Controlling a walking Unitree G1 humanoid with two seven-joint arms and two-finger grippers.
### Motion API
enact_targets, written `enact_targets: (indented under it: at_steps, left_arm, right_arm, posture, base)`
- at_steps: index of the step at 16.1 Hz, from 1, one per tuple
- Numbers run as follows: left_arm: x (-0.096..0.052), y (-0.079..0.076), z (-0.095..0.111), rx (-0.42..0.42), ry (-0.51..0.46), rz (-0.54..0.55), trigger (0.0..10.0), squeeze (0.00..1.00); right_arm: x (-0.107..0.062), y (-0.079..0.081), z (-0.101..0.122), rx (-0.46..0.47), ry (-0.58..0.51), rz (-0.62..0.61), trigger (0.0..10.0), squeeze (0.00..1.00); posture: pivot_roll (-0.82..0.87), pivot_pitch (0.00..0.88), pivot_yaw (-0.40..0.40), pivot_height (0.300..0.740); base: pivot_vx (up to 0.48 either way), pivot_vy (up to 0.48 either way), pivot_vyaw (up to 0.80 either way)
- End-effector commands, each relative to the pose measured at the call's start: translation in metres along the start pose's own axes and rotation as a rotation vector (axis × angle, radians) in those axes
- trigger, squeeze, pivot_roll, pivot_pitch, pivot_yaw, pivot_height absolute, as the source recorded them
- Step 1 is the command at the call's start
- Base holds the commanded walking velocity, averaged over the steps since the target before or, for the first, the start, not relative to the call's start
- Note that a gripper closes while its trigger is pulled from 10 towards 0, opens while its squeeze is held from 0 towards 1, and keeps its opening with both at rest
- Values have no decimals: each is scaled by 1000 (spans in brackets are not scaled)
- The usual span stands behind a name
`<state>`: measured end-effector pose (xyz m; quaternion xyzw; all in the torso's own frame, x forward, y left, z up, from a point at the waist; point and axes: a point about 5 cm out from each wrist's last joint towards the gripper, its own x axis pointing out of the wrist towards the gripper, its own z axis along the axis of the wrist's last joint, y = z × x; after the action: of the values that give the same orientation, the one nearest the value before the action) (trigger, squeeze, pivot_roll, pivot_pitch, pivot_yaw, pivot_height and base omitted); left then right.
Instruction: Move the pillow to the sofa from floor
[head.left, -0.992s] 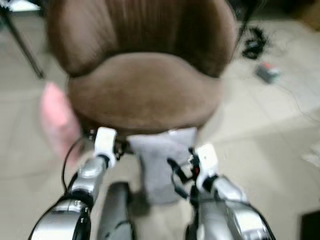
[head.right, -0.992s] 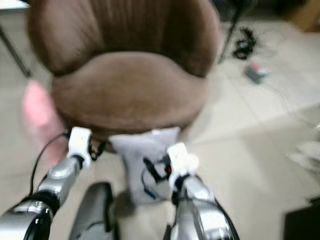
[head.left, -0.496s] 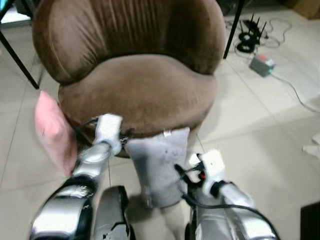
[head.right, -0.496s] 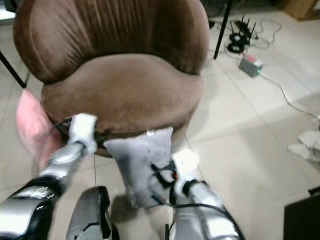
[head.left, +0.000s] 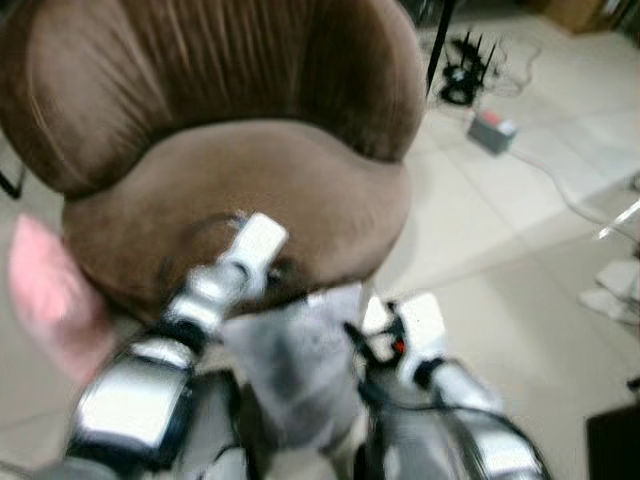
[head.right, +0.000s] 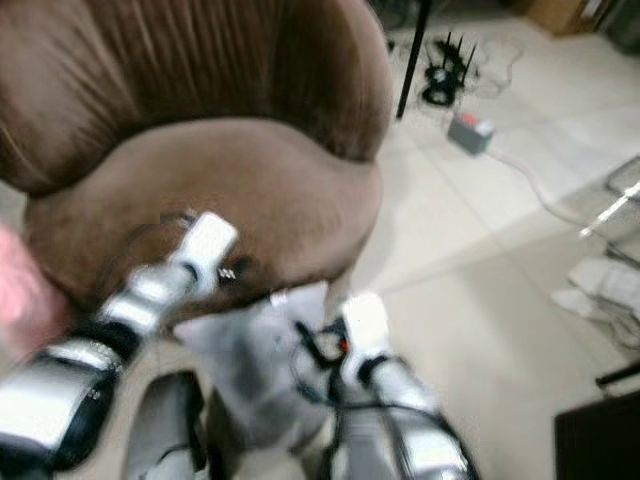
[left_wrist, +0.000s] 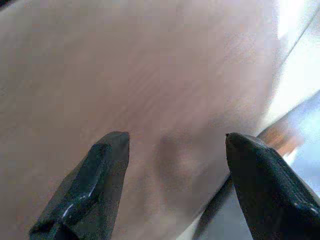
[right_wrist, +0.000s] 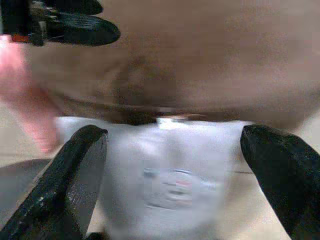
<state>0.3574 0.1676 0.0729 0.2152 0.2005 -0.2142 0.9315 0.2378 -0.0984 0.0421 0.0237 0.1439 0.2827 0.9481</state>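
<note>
Down on the floor (head.left: 500, 250), leaning upright against the front edge of the brown sofa (head.left: 250, 190) and not yet lifted: the grey pillow (head.left: 295, 360). Framing it from the near side, with fingers spread wide and clamped on nothing: the right gripper (right_wrist: 172, 132). Hovering over the sofa's seat cushion, fingers likewise apart and empty: the left gripper (left_wrist: 175, 137). Slumping against the sofa's left flank, apart from the grey one: a pink pillow (head.left: 50, 300). Lying on the tiles well off to the right, clear of the work: a power strip (head.left: 493, 132) and tangled cables (head.left: 460, 75).

Judging the risks from here:
- **Weak grip:** closing one gripper on so soft and flat a thing, pinching only a fold of its cover, and leaving the pillow sagging and slipping out on the way up.
- **Snagging:** dragging it up past the overhanging seat edge and catching it there, or knocking it flat onto the floor.
- **Poor placement:** letting go too near the rounded front lip and watching it slide back off.
- **Wrong pillow:** possibly mistaking which one is wanted, with two resting at the sofa's foot.
- **Blur:** working from smeared head views, adding to the chance of a misjudged reach.
</note>
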Motion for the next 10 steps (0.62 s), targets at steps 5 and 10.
enact_targets:
  at_steps: [5, 10]
  left_arm:
    - [-10, 16, -12, 52, 212, -171, 10000, 0]
    - [-11, 18, -8, 23, 251, -219, 10000, 0]
  right_arm:
    - [-16, -6, -5, 2, 9, -42, 10000, 0]
    - [-17, 1, 9, -9, -34, -19, 10000, 0]
  posture:
    - [-158, 147, 55, 541]
    - [-178, 172, 37, 541]
  base:
    - [0, 0, 0]
    - [0, 0, 0]
